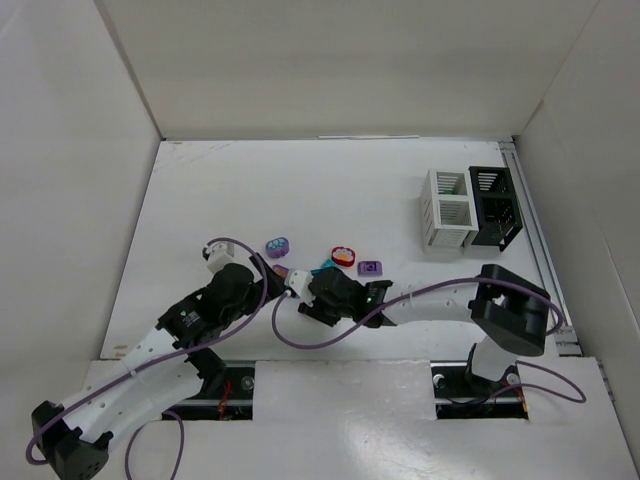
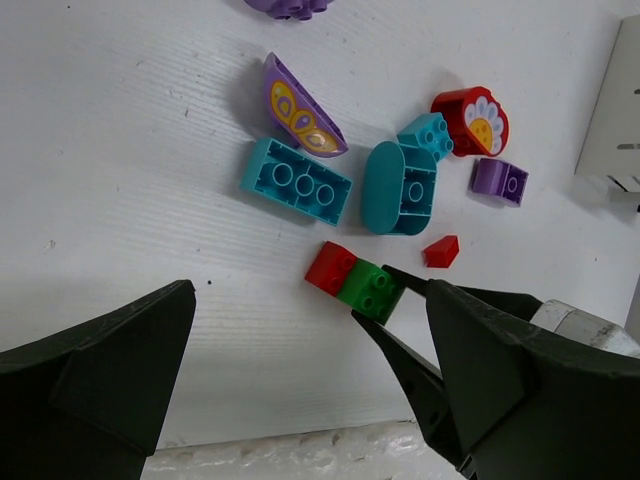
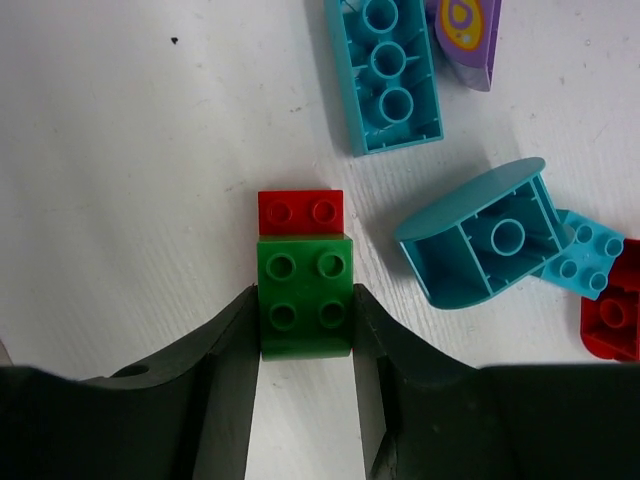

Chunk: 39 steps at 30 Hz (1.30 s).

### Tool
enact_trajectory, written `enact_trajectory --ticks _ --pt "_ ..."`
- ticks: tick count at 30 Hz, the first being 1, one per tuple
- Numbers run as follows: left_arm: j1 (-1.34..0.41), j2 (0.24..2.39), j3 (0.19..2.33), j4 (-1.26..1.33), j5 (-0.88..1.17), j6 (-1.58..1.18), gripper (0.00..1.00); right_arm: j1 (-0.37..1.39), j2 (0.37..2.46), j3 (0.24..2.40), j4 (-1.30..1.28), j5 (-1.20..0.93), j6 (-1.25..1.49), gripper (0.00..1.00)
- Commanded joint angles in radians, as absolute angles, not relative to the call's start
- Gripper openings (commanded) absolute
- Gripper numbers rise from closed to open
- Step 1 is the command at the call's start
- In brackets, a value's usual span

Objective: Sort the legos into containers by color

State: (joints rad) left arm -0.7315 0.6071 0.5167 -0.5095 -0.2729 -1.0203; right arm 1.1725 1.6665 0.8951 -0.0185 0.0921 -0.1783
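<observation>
White table (image 1: 250, 190) with legos (image 2: 295, 180), containers (image 1: 447, 210)

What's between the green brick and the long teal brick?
A red brick, sticking out from under the green brick at its far end; then bare table up to the long teal brick. Right wrist view.

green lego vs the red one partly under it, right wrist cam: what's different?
Colour: the green brick is green, the red brick red.
Studs: the green brick shows four, the red brick two, so the red one looks smaller.
Grip: the right hand has a finger against each side of the green brick; the red brick sits beyond the fingertips, untouched.
Both are studs up, the green brick sitting on part of the red one.
</observation>
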Motion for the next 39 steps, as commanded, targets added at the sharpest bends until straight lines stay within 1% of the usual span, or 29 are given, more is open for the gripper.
enact_trajectory --ticks 1,2,4,6,9,10,11,13,14,16,17,18,21,24,26,27,32,33,37,38,39 --pt "-0.732 0.597 0.546 -0.497 -0.284 -0.997 0.99 1.181 1.594 0.934 -0.015 0.109 -0.182 0.33" --pt "-0.732 0.597 0.546 -0.483 -0.272 -0.988 0.99 1.181 1.574 0.934 -0.015 0.091 -0.195 0.29" --pt "-0.732 0.588 0.546 -0.445 -0.243 -0.965 0.99 1.190 1.531 0.934 -0.015 0.052 -0.216 0.29" --pt "-0.732 0.559 0.534 -0.372 -0.185 -0.901 0.99 1.190 1.451 0.934 -0.015 0.034 -0.245 0.26" --pt "-0.732 0.511 0.497 -0.260 -0.091 -0.787 0.99 1.145 1.332 0.934 -0.038 -0.030 -0.255 0.26" --pt "-0.732 0.471 0.486 -0.165 -0.013 -0.754 0.99 1.119 1.307 0.934 -0.038 -0.135 -0.255 0.26" --pt "-0.732 0.450 0.474 -0.114 0.035 -0.721 0.99 1.056 1.286 0.934 -0.038 -0.203 -0.255 0.26" --pt "-0.732 0.387 0.434 0.028 0.163 -0.661 0.99 0.997 1.237 0.923 -0.038 -0.325 -0.255 0.26" --pt "-0.732 0.370 0.420 0.069 0.201 -0.626 0.99 0.971 1.224 0.923 -0.026 -0.457 -0.255 0.26" --pt "-0.732 0.339 0.400 0.126 0.250 -0.595 0.99 0.896 1.198 0.923 0.009 -0.620 -0.267 0.26" --pt "-0.732 0.319 0.387 0.170 0.303 -0.577 0.99 0.878 1.198 0.923 0.020 -0.758 -0.258 0.26" --pt "-0.732 0.319 0.387 0.192 0.330 -0.546 0.99 0.850 1.198 0.923 0.031 -0.815 -0.258 0.26" --pt "-0.732 0.295 0.362 0.296 0.464 -0.497 0.99 0.850 1.198 0.950 0.040 -0.958 -0.235 0.26" --pt "-0.732 0.305 0.337 0.336 0.505 -0.437 0.99 0.850 1.218 0.983 0.052 -1.040 -0.224 0.26" --pt "-0.732 0.320 0.337 0.336 0.522 -0.398 0.96 0.841 1.207 0.983 0.052 -1.040 -0.201 0.26" --pt "-0.732 0.334 0.337 0.336 0.549 -0.397 0.96 0.841 1.207 0.983 0.061 -1.040 -0.190 0.27" --pt "-0.732 0.360 0.337 0.394 0.614 -0.370 0.85 0.841 1.207 0.992 0.061 -1.069 -0.181 0.27" --pt "-0.732 0.360 0.337 0.405 0.623 -0.361 0.79 0.841 1.216 0.992 0.061 -1.069 -0.181 0.27" --pt "-0.732 0.360 0.337 0.414 0.623 -0.348 0.70 0.841 1.226 0.992 0.061 -1.078 -0.172 0.27" --pt "-0.732 0.360 0.337 0.405 0.623 -0.348 0.61 0.841 1.226 0.992 0.061 -1.066 -0.172 0.27" --pt "-0.732 0.360 0.348 0.393 0.623 -0.348 0.57 0.841 1.226 0.992 0.061 -1.066 -0.172 0.27"
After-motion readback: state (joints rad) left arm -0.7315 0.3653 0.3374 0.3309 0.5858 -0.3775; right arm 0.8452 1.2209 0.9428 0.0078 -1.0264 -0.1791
